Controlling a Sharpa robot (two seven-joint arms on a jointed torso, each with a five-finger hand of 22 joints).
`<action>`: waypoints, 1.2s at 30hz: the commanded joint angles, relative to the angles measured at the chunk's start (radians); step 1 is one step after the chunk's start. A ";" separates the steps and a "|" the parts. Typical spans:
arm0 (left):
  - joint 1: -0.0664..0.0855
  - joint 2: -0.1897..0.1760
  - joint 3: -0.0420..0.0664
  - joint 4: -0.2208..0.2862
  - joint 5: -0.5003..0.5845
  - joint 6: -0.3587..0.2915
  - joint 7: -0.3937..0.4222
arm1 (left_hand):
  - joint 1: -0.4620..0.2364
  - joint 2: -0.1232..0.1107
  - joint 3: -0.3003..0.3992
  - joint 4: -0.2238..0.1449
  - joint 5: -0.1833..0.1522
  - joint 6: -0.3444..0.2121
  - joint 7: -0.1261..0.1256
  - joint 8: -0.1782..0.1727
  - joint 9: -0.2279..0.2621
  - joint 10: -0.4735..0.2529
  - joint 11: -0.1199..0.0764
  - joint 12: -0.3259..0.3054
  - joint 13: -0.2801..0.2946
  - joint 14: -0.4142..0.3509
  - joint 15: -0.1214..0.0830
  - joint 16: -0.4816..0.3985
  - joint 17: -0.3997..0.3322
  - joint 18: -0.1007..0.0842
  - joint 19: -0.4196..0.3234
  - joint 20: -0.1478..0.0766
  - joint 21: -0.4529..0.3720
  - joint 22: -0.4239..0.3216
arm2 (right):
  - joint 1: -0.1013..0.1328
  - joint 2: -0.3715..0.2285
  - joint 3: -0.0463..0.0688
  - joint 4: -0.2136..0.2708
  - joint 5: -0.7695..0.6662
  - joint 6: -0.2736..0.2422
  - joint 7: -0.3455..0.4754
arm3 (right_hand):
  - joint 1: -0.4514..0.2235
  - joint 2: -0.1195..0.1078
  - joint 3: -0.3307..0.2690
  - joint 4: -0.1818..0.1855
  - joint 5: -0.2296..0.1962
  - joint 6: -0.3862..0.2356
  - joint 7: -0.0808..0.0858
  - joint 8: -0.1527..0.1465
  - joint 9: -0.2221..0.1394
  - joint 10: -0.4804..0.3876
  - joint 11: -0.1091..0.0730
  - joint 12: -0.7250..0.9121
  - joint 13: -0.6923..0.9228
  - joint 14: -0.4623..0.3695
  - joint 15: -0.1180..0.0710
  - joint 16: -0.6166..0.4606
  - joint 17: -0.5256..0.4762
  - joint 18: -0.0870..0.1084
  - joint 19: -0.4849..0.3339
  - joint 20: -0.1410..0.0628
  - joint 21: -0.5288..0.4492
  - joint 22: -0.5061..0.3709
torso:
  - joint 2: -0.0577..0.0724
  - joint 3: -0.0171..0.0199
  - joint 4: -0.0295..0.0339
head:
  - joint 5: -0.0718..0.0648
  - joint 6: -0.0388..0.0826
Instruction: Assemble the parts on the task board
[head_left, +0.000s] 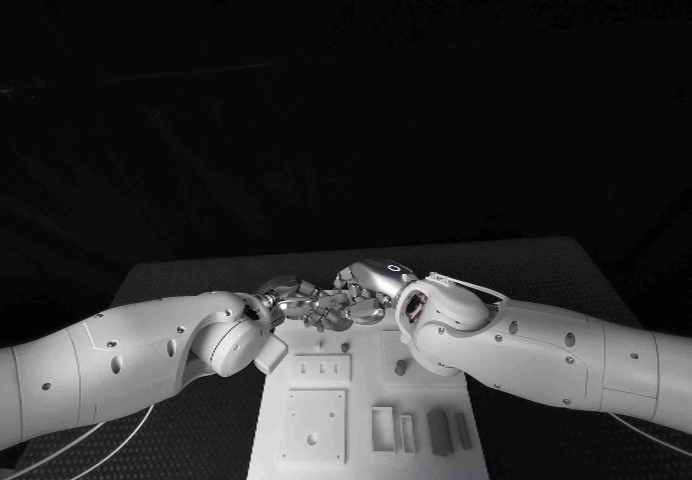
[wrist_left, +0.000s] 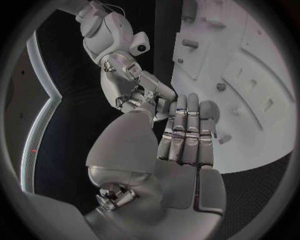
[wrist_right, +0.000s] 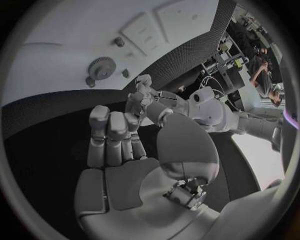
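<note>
The white task board (head_left: 346, 420) lies in the middle of the table, and my two hands meet over its far end. My left hand (head_left: 296, 300) has its fingers partly bent and side by side, with nothing in its palm (wrist_left: 187, 145). Beneath those fingers a grey gear (wrist_left: 211, 109) lies on the board (wrist_left: 250, 65). My right hand (head_left: 372, 285) is close against the left one, its fingers (wrist_right: 112, 132) bent at the tips over an empty palm. The gear (wrist_right: 102, 66) and a small peg (wrist_right: 119, 41) sit on the board beyond it. Two grey bars (head_left: 440, 432) lie at the board's near right.
Raised white blocks with slots (head_left: 320, 372) and a square plate (head_left: 313, 425) take up the near half of the board. Dark mat (head_left: 188, 440) flanks the board on both sides. Both forearms (head_left: 548, 355) cross the board's far corners.
</note>
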 joint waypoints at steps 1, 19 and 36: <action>0.002 0.002 0.002 0.002 0.003 0.016 0.008 | 0.017 0.007 -0.010 -0.002 -0.003 0.010 -0.003 0.006 0.000 0.006 -0.005 0.002 0.002 -0.003 -0.001 -0.006 0.002 0.016 -0.007 -0.003 0.005 0.015 | -0.001 0.002 -0.001 0.001 -0.011 0.020 0.002 | 0.004 -0.003 0.005 0.001 -0.006 0.202 -0.021 -0.001 0.001 -0.015 -0.020 -0.003 -0.001 -0.002 -0.008 -0.001 -0.002 0.044 0.007 -0.001 0.004 0.004 | 0.000 0.0001 0.0003 | 0.000 -0.001; 0.001 0.006 0.001 -0.001 0.002 0.017 -0.001 | 0.074 0.016 -0.041 0.002 0.005 0.038 -0.013 0.014 -0.002 0.028 -0.016 0.011 0.012 0.008 -0.005 -0.010 0.006 0.013 -0.005 -0.006 0.006 0.011 | -0.001 0.005 -0.001 0.001 -0.011 0.024 0.001 | 0.004 -0.004 0.006 0.001 -0.006 0.202 -0.021 -0.002 0.001 -0.014 -0.020 -0.004 -0.002 -0.001 -0.008 -0.001 -0.002 0.044 0.007 -0.001 0.004 0.004 | 0.000 0.0007 0.0000 | -0.001 -0.004; 0.001 0.007 0.001 -0.002 0.019 0.000 0.010 | 0.180 0.078 0.037 -0.028 -0.001 0.103 -0.046 0.039 0.012 0.083 -0.047 0.050 0.035 0.048 -0.029 0.034 0.035 -0.001 0.003 -0.025 0.005 0.001 | -0.004 0.007 -0.004 -0.005 -0.006 0.030 0.002 | 0.003 -0.005 0.008 0.001 -0.006 0.203 -0.021 -0.002 0.001 -0.014 -0.020 -0.004 -0.002 -0.001 -0.008 -0.002 -0.002 0.044 0.007 0.000 0.004 0.003 | 0.000 0.0006 -0.0006 | -0.002 -0.009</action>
